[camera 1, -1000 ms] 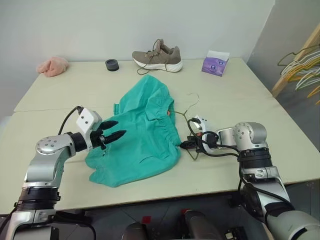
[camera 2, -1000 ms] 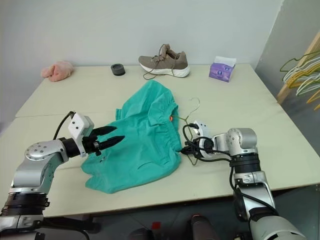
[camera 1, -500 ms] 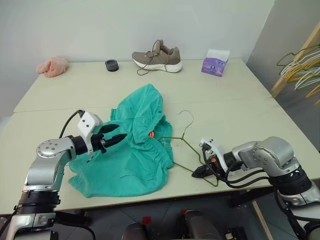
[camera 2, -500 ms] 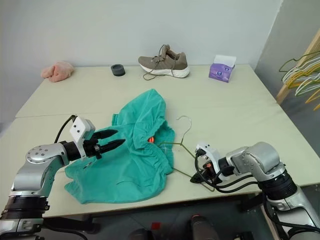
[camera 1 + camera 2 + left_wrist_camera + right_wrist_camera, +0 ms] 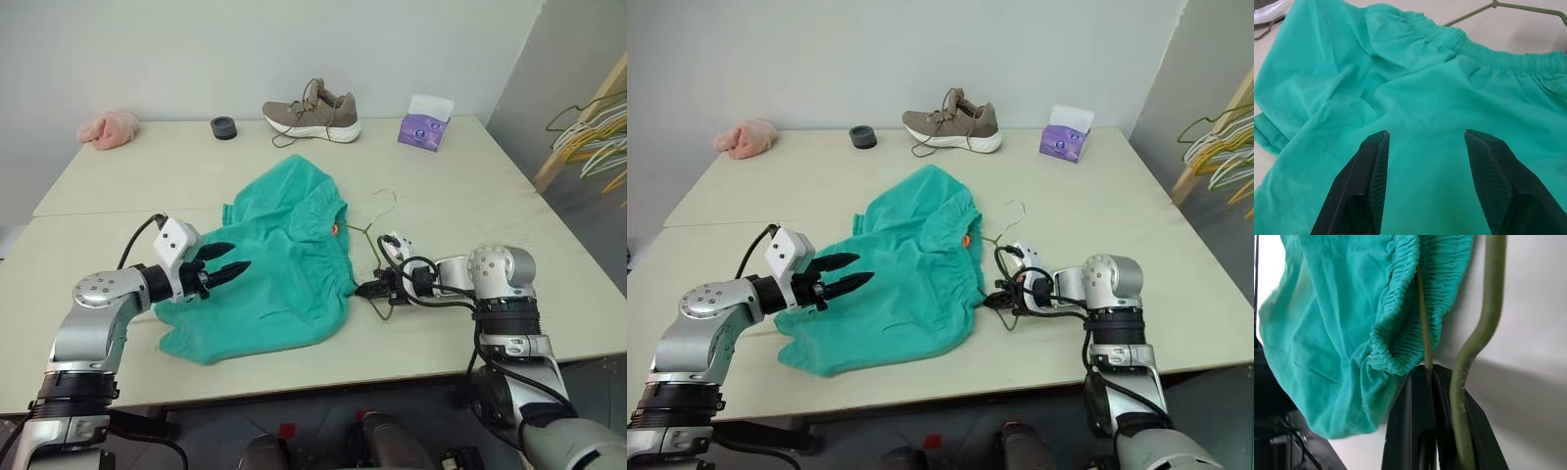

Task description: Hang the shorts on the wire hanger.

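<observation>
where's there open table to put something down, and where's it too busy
Free: the table between the tissue box and the right gripper; also the stretch between the pink cloth and the left gripper. Crowded: the middle, with shorts and wire hanger.

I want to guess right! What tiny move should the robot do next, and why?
Probably close the open left hand on the shorts to hold them steady. It hovers over the cloth, gripping nothing, while the shut right hand pinches the wire hanger, part of it tucked into the waistband.

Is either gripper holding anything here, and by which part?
The right gripper is shut on the wire hanger, at its lower corner beside the shorts waistband. The left gripper is open over the shorts, holding nothing.
</observation>
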Controlling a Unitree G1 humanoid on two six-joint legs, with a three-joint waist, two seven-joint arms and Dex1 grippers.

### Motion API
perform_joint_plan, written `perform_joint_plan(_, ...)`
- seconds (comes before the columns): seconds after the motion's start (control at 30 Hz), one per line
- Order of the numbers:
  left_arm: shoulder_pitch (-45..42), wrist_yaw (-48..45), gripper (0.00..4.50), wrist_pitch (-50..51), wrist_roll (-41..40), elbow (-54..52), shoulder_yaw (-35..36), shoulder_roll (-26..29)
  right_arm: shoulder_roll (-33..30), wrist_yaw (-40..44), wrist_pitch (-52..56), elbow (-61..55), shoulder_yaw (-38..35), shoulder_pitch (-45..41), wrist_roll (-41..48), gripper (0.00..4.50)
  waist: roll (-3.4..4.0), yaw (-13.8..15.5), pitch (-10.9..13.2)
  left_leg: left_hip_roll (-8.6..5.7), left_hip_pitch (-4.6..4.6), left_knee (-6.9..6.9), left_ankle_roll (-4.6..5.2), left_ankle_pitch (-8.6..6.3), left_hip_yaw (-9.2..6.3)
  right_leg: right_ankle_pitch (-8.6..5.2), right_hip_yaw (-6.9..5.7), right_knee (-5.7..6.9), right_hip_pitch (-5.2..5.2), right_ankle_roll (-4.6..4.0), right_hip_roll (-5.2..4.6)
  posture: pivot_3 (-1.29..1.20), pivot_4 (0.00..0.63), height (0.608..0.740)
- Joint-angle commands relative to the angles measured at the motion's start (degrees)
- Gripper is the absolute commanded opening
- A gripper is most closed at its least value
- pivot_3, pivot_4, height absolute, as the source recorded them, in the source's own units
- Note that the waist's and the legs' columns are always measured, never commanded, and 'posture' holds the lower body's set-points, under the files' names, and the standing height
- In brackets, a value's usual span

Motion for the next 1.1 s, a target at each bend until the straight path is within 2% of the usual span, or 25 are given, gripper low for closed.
perform_joint_plan(0.03, 0.27, -0.14, 2.57, -0.05, -0.77, -3.13, 0.51, 0.30, 0.70, -2.62, -2.38, 4.35, -3.91, -3.70, -2.30, 0.00, 0.00, 0.01, 0.00, 0.00, -0.01, 0.00, 0.00, 0.00, -0.01, 0.00, 0.00, 0.00, 0.00, 0.00, 0.00, -0.09, 0.084, 0.740)
perform_joint_plan(0.1, 0.72, 0.04, 2.57, 0.20, -0.86, -3.81, 0.67, 0.30, -0.83, -1.23, -3.68, 5.87, -2.42, -4.93, -2.64, 0.00, 0.01, 0.01, 0.00, 0.00, 0.00, 0.00, 0.00, 0.00, -0.01, 0.01, 0.00, 0.00, 0.00, -0.01, 0.00, -0.09, 0.084, 0.740)
perform_joint_plan(0.17, 1.09, 0.14, 2.57, 0.42, -0.95, -4.32, 0.87, 0.33, -3.80, 2.92, -5.05, 3.95, 2.71, -4.54, -1.85, 0.00, 0.01, 0.22, 0.00, 0.00, -0.03, 0.00, 0.00, 0.00, -0.04, 0.00, -0.01, -0.02, 0.00, 0.01, 0.00, -0.08, 0.083, 0.740)
perform_joint_plan(0.4, 3.93, -1.03, 2.57, 2.31, -2.12, -5.75, 1.40, 1.10, -13.85, 19.32, -1.05, -17.37, 19.02, 3.26, 10.00, 0.00, 0.03, 0.59, 0.01, -0.01, -0.06, -0.15, 0.02, -0.02, -0.33, -0.01, -0.01, -0.25, 0.00, 0.02, 0.01, -0.10, 0.090, 0.740)
perform_joint_plan(0.6, 7.10, -5.98, 2.57, 3.37, -1.47, -5.97, -1.17, 3.46, -16.73, 21.03, -2.75, -18.97, 20.19, 5.17, 9.96, 0.00, 0.05, 0.61, 0.03, 0.01, -0.02, -0.18, 0.02, -0.02, -0.38, -0.03, -0.08, -0.21, -0.01, 0.05, 0.04, -0.11, 0.095, 0.740)
perform_joint_plan(0.83, 9.83, -9.42, 2.57, 1.28, 3.47, -3.93, -7.30, 5.65, -21.69, 23.80, -6.59, -21.88, 22.79, 7.23, 9.43, 0.00, 0.05, 1.20, 0.03, -0.01, -0.03, -0.17, 0.02, -0.02, -0.41, -0.03, -0.11, -0.23, 0.00, 0.04, 0.04, -0.12, 0.098, 0.740)
perform_joint_plan(1.07, 14.80, -13.33, 2.57, 0.48, 3.46, -4.36, -8.65, 7.71, -18.96, 19.55, -4.40, -15.20, 17.09, 6.69, 7.92, 0.00, 0.10, 0.76, 0.01, 0.00, 0.05, -0.19, 0.02, -0.02, -0.37, -0.03, -0.06, -0.22, 0.01, 0.04, 0.03, -0.13, 0.101, 0.740)
perform_joint_plan(1.1, 15.64, -13.70, 2.19, 0.22, 3.58, -4.43, -8.83, 7.93, -19.98, 19.98, -5.15, -14.21, 17.76, 6.48, 7.25, 0.00, 0.13, 0.78, -0.01, 0.00, 0.06, -0.19, 0.02, -0.02, -0.37, -0.03, -0.06, -0.21, 0.03, 0.04, 0.02, -0.13, 0.101, 0.740)
